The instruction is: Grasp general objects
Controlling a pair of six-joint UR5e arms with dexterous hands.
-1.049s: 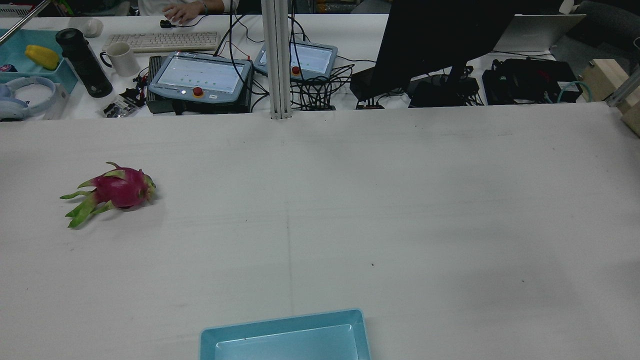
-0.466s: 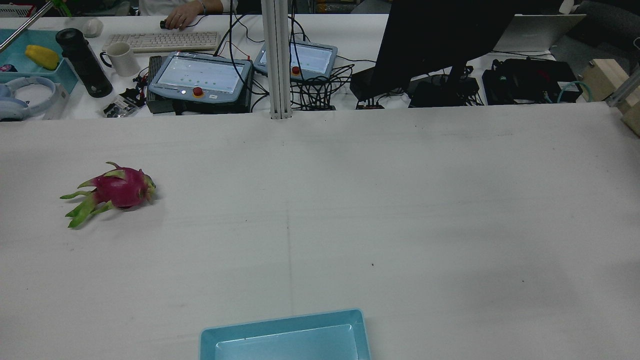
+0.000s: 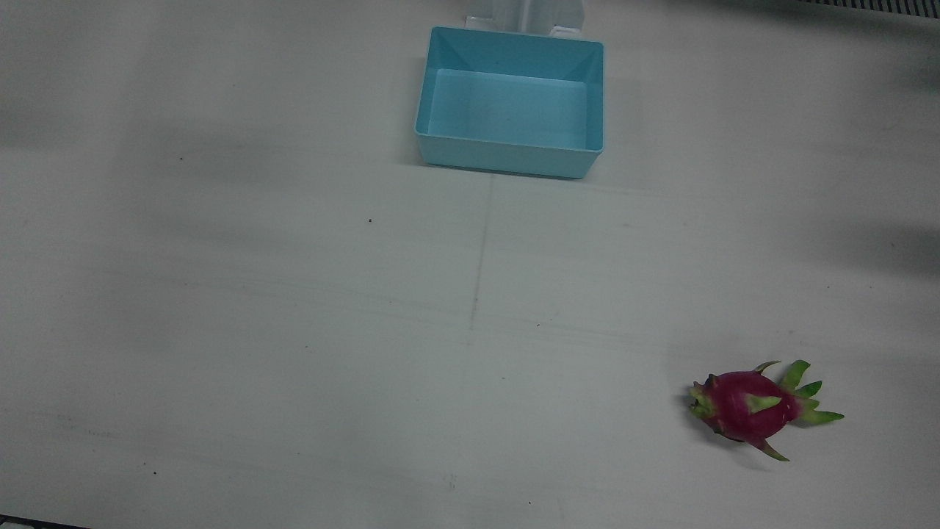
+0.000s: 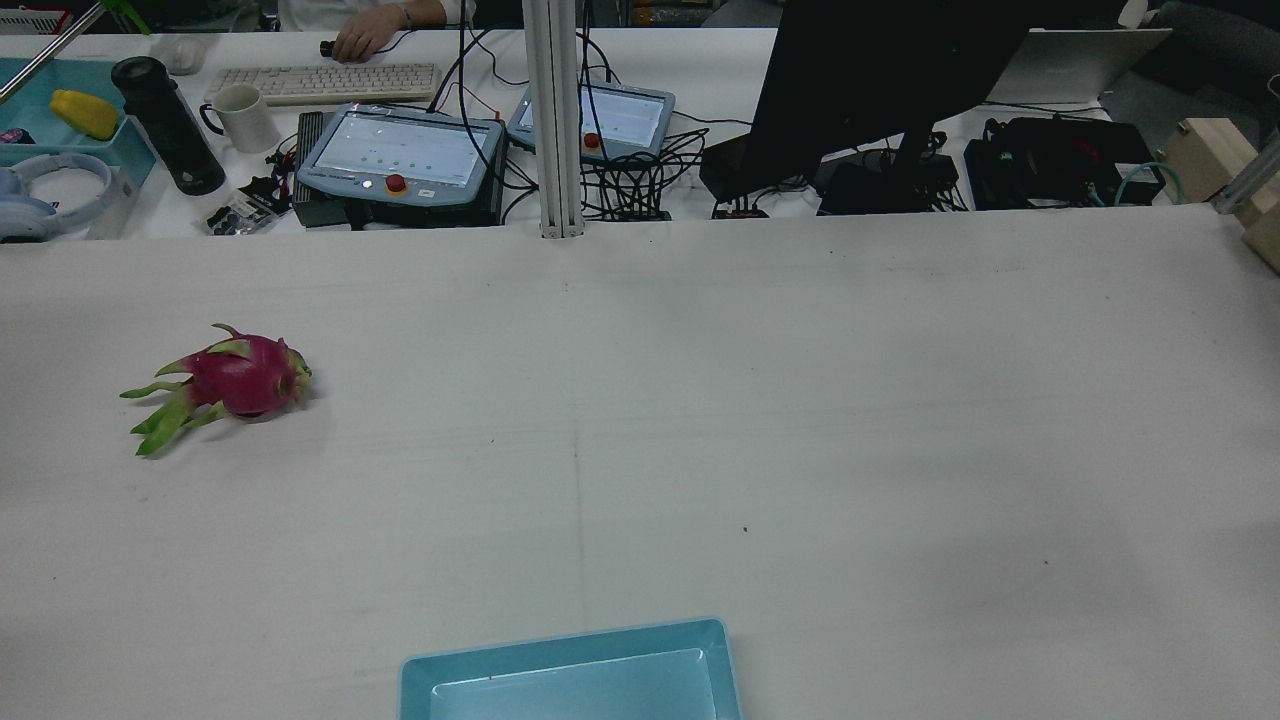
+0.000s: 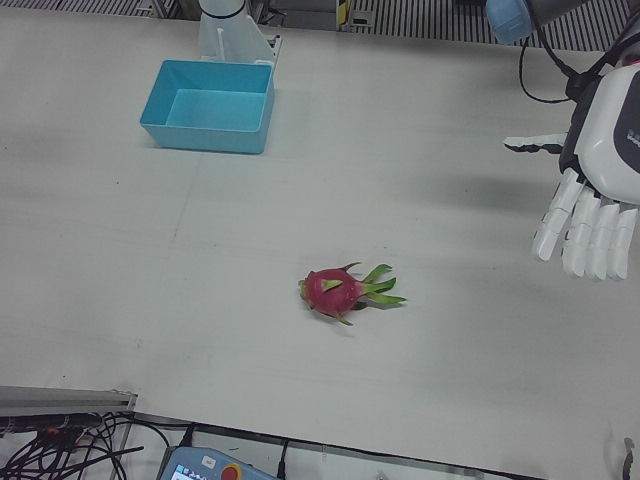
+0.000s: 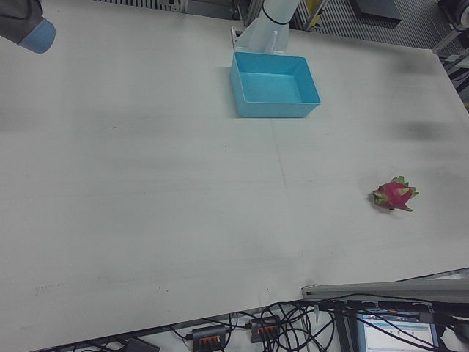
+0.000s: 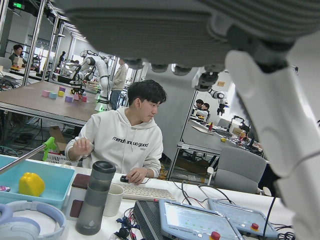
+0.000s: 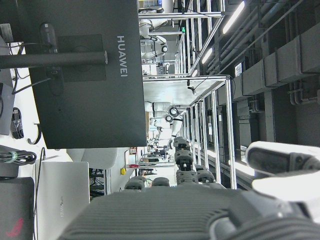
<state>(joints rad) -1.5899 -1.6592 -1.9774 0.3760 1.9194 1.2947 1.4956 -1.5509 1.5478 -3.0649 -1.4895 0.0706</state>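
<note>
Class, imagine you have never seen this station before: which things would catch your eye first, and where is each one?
The pink dragon fruit with green leafy scales stands out, lying alone on the white table on the robot's left half. Next comes the empty blue bin at the table's robot-side edge, near the middle. The white left hand hangs open above the table's edge, well away from the fruit.

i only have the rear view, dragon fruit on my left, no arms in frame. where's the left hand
Observer: The left hand hangs above the table, off to the dragon fruit's side, not touching it.
Operator: open or shut
Observer: Open, fingers straight, pointing down, holding nothing.
Operator: is the blue bin empty
Observer: Yes, the front view shows the blue bin with a bare floor.
</note>
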